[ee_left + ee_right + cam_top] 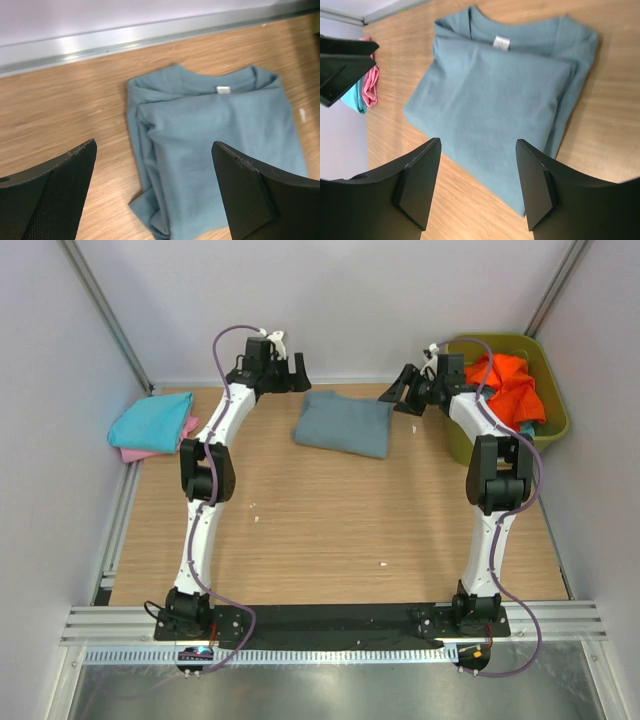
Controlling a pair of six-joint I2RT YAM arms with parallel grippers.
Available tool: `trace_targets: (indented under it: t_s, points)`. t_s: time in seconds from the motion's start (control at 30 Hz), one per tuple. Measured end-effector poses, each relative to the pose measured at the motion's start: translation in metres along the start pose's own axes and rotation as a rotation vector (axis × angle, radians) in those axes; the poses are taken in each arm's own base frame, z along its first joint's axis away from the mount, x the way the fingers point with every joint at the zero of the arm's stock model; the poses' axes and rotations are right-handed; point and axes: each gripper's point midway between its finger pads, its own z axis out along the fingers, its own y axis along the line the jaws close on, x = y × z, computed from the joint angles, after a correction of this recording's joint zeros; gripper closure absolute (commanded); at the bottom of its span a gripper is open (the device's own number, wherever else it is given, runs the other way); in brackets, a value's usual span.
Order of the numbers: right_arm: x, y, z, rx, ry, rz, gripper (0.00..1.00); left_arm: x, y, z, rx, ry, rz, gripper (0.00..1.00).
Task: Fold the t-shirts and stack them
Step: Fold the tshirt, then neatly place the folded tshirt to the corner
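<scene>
The folded grey-blue shirt (343, 423) lies flat on the table (330, 530) near its far edge, between the two arms. The left end effector (154, 145) hangs above it, released, with nothing between its jaws. The right end effector (479, 141) is likewise released and empty. At the left, a turquoise shirt (150, 423) lies on a pink shirt (135, 453). An orange shirt (510, 385) sits in the tub (555, 405).

Bare worktop (330, 530) lay open between the left arm (205, 480) and the right arm (497, 480), up to the folded grey-blue t-shirt (345, 423). A turquoise-and-pink stack (152, 425) blocked the far left edge. The olive tub (558, 405), holding an orange t-shirt (510, 380), filled the far right corner.
</scene>
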Motion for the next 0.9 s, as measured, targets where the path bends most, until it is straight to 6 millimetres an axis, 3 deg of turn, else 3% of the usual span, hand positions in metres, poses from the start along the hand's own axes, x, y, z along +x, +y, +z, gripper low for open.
trace_targets:
  t_s: [0.1, 0.2, 0.43, 0.67, 0.9]
  points:
    - [0.023, -0.006, -0.004, 0.01, 0.045, 0.035, 0.33, 0.019, 0.013, 0.003, -0.045, 0.047, 0.002, 0.05]
    - [0.037, -0.007, -0.004, -0.002, 0.077, 0.062, 0.33, 0.05, 0.02, 0.002, -0.038, 0.139, -0.043, 0.1]
    - [0.047, 0.006, 0.004, -0.059, 0.107, 0.069, 0.33, 0.104, 0.04, -0.008, 0.021, 0.296, -0.219, 0.12]
    - [0.076, 0.006, 0.041, -0.076, 0.181, 0.061, 0.33, 0.094, 0.04, -0.01, 0.111, 0.273, -0.349, 0.14]
    - [0.107, -0.006, 0.061, -0.049, 0.25, 0.059, 0.33, 0.099, 0.013, -0.006, 0.259, 0.291, -0.45, 0.16]
